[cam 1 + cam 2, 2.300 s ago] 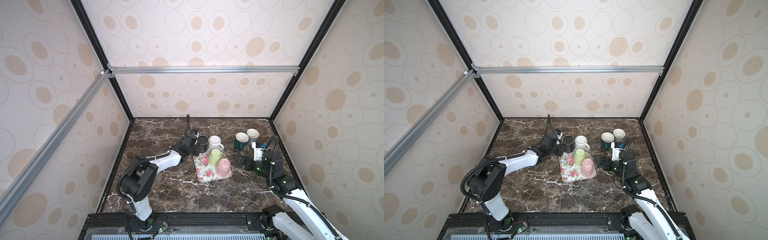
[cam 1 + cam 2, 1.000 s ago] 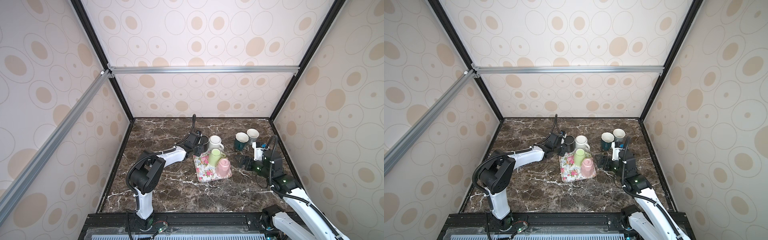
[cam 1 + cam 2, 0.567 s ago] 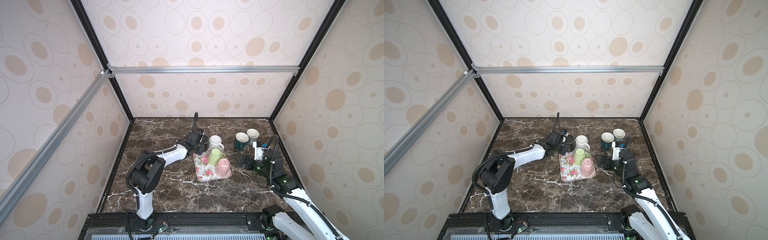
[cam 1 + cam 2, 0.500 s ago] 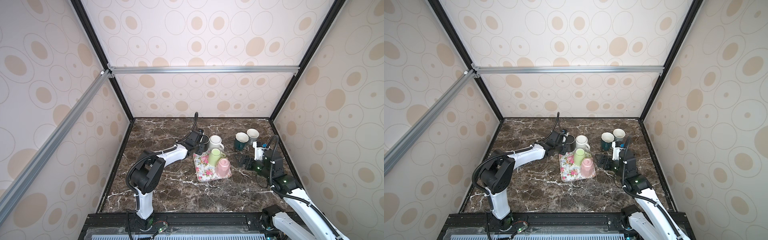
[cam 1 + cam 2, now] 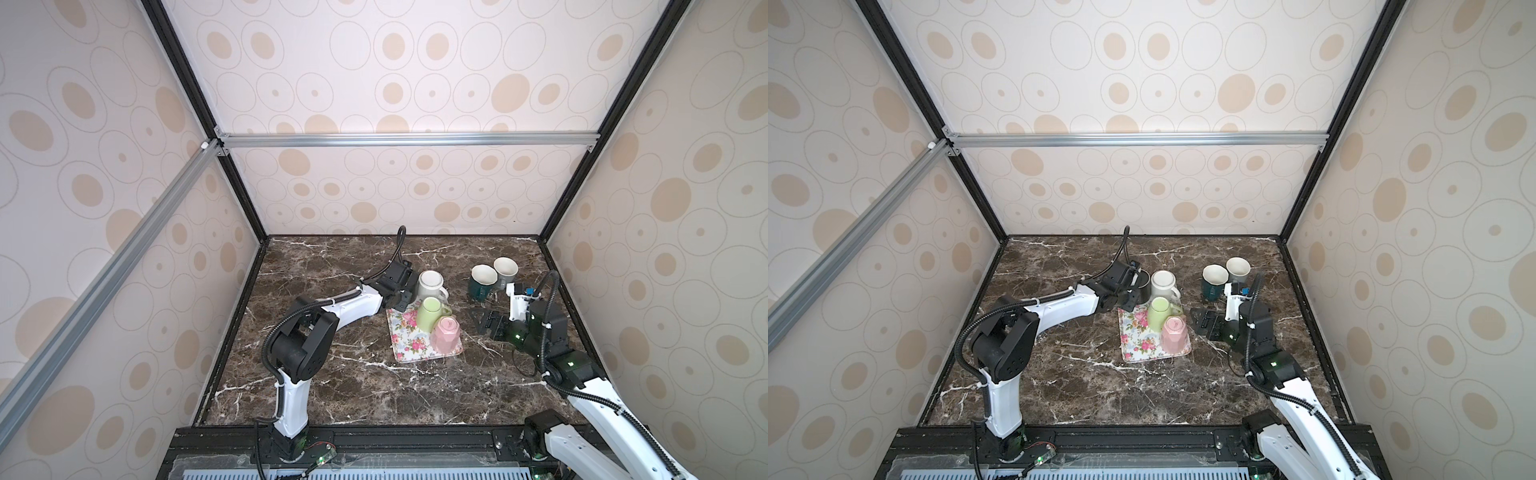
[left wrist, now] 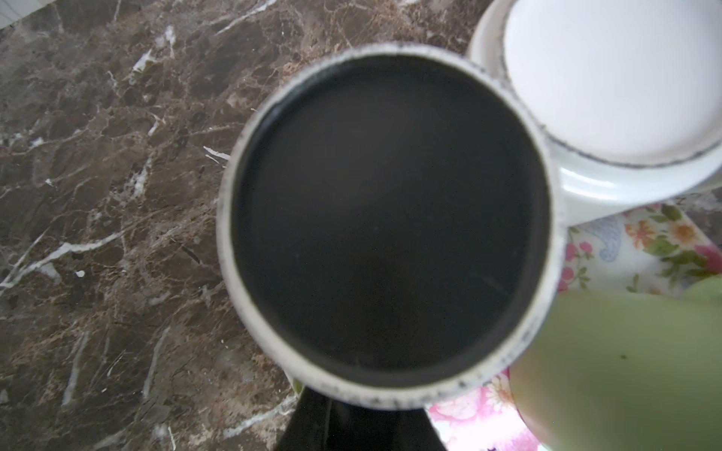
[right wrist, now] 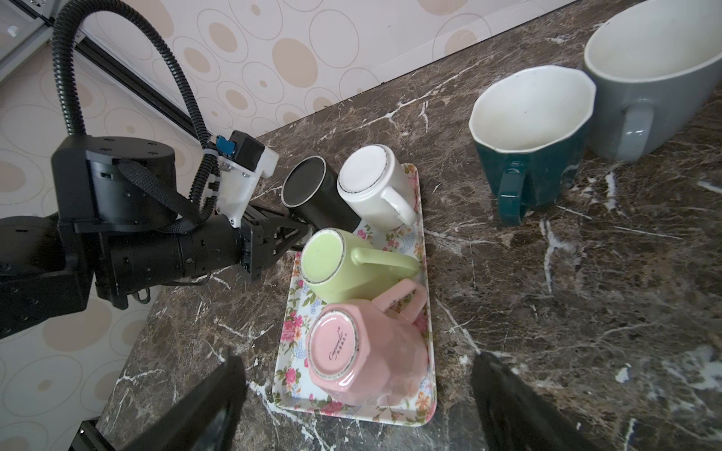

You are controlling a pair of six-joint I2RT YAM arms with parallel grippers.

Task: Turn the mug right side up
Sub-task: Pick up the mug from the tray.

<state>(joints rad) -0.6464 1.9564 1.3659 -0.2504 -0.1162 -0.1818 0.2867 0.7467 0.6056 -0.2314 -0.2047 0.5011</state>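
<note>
Reaching in from centre-left in a top view, the left gripper (image 5: 1128, 297) meets the upside-down black mug (image 5: 1144, 284) at the upper-left corner of the floral tray (image 5: 1142, 347); its jaw gap cannot be told. Right of centre, the right gripper (image 5: 1206, 322) gapes wide, empty.

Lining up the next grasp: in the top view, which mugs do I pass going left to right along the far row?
black mug → white mug → teal mug → grey mug. The green mug and pink mug sit nearer, outside that row.
</note>
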